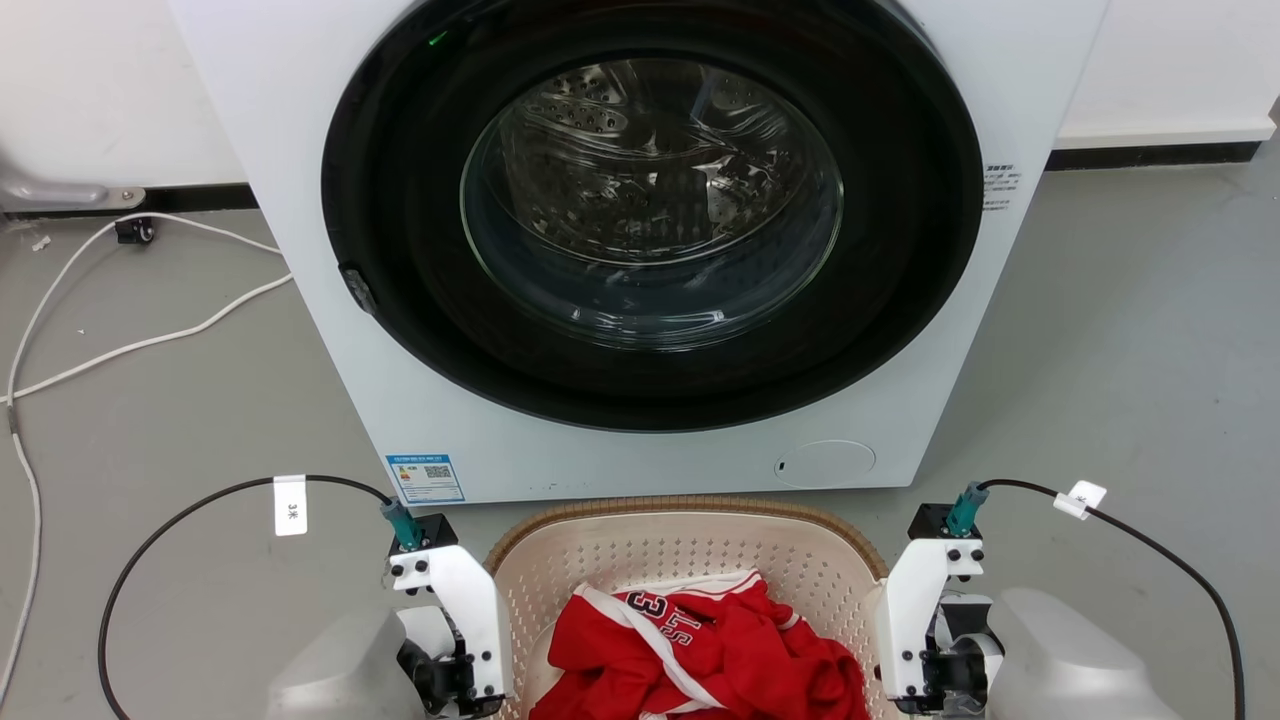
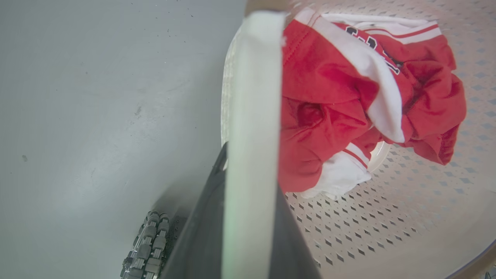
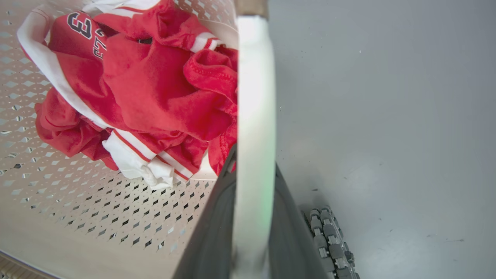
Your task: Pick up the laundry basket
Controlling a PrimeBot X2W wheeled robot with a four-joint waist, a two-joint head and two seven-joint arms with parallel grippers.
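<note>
You are looking at one washing machine [image 1: 600, 465], one laundry basket [image 1: 690, 505], one red jersey [image 1: 700, 650], two tagged black cables [image 1: 180, 515] [image 1: 1170, 560] and two grippers [image 2: 250, 170] [image 3: 254, 159].

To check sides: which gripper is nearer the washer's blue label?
Left. The left gripper is close to the blue label, at the laundry basket's left; the right gripper is across the basket.

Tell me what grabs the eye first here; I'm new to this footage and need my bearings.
The washer with its big dark round door dominates the top of the head view. Just before it, the cream laundry basket holds a crumpled bright red jersey. The left gripper and right gripper each have jaws closed on a white side handle.
</note>
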